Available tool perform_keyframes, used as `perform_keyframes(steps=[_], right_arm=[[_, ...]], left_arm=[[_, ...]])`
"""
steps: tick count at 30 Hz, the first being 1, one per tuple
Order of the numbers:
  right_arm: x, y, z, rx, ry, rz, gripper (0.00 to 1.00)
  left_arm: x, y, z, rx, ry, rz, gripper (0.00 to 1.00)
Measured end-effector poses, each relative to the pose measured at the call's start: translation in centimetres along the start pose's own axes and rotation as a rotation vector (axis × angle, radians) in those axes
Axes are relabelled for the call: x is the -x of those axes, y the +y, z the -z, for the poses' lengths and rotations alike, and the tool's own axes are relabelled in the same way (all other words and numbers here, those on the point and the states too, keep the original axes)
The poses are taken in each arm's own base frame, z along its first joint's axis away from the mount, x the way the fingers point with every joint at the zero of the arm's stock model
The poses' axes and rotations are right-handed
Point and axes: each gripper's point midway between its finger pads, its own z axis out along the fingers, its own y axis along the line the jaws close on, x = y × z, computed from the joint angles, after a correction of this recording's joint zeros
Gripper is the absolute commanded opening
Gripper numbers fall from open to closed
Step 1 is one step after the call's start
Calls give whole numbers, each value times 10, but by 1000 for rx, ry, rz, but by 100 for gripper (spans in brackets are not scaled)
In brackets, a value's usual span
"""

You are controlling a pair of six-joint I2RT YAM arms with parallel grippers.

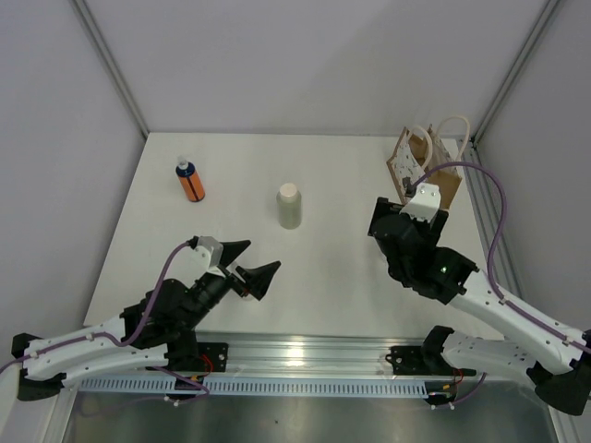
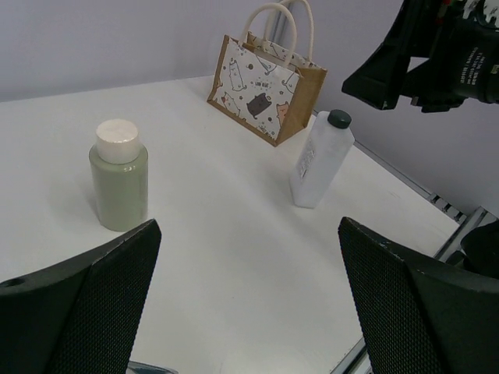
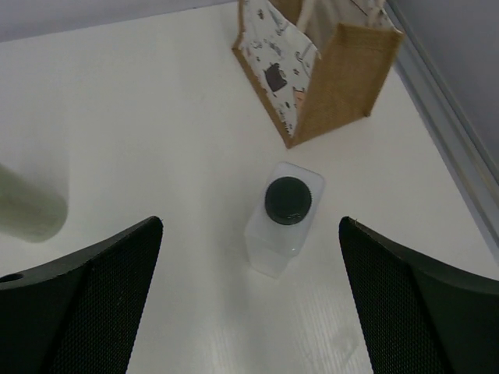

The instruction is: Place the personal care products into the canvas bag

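Note:
The cream bottle with a white cap stands mid-table; it also shows in the left wrist view and at the left edge of the right wrist view. The orange bottle with a blue-white cap stands at the far left. The canvas bag stands upright at the far right, handles up, and shows in both wrist views. My left gripper is open and empty, near and left of the cream bottle. My right gripper is open, hovering above a clear bottle.
A clear square bottle with a dark cap stands just in front of the bag; it also shows in the left wrist view, and my right arm hides it from above. A metal rail runs along the near edge. Grey walls enclose the table.

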Motion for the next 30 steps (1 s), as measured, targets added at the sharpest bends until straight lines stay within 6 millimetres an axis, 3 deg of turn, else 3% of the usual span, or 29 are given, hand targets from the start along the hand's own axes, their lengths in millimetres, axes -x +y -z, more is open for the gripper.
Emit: perform_keyframes(steps=[9, 18, 30], right_arm=[[-39, -48, -41, -211, 101, 1, 99], [-66, -53, -65, -223, 165, -25, 97], [-92, -32, -92, -197, 219, 3, 89]], left_arm=[[-4, -2, -3, 0, 14, -8, 99], [-5, -2, -3, 0, 14, -9, 99], [-8, 0, -5, 14, 23, -23, 99]])
